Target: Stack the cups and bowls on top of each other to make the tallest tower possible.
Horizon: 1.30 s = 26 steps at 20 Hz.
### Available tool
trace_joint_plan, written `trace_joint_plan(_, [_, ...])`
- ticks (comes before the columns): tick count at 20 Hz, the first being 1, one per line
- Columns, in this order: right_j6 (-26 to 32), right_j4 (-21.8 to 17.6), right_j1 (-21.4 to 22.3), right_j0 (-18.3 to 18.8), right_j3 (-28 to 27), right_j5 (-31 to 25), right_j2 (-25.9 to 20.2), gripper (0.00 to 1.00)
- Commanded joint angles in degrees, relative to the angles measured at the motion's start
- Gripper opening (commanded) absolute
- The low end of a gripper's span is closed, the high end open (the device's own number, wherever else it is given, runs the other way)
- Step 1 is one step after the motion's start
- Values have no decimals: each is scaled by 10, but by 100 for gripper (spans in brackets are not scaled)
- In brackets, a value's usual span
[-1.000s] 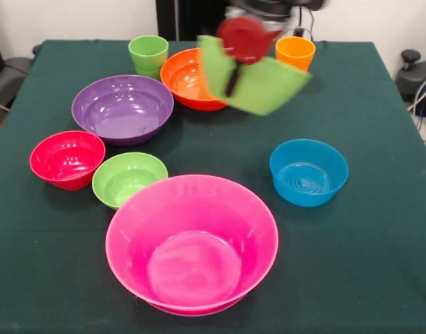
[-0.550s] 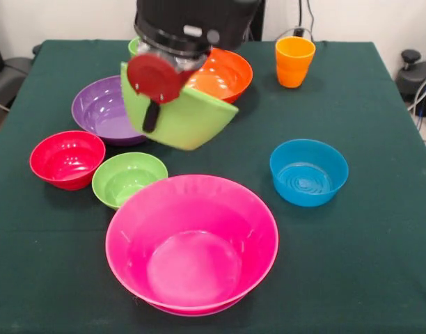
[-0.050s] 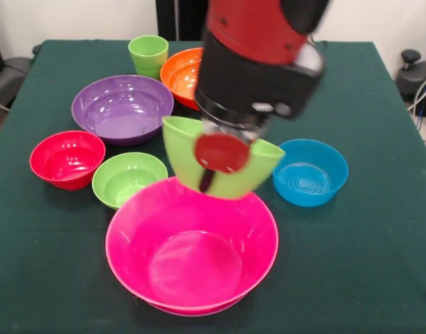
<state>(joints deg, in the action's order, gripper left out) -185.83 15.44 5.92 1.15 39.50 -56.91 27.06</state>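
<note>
My gripper (image 3: 217,164) is shut on the wall of the large lime green bowl (image 3: 245,178), with a round red pad (image 3: 222,152) on its outer side. The bowl hangs tilted just above the far rim of the huge pink bowl (image 3: 133,268), which stands empty at the table's near side. A purple bowl (image 3: 122,108), a red bowl (image 3: 67,158), a small lime green bowl (image 3: 128,178) and a blue bowl (image 3: 309,172) stand apart on the cloth. The orange bowl (image 3: 182,78) is partly hidden by the arm. The light green cup (image 3: 148,54) stands upright at the back. The orange cup is hidden.
The red and black arm (image 3: 262,49) fills the upper middle of the view and covers the back right of the dark green tablecloth (image 3: 366,264). Dark equipment and cables lie beyond the table's right edge.
The arm has carried the large lime green bowl from over the purple and orange bowls toward the near side, to above the pink bowl's far rim. It now hides the orange cup.
</note>
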Motion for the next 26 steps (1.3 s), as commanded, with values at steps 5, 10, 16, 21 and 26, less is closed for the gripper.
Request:
trace_joint_plan(5, [168,-15,0,-5,-81,-119,-78,0])
trace_joint_plan(10, [188,-21,43,7,-36,-127,-83,0])
trace_joint_plan(16, [186,-29,52,16,-24,-123,-86,0])
trace_joint_plan(21, [179,-32,52,18,-31,-134,-87,0])
trace_joint_plan(26, [177,-37,18,23,-81,-137,-84,0])
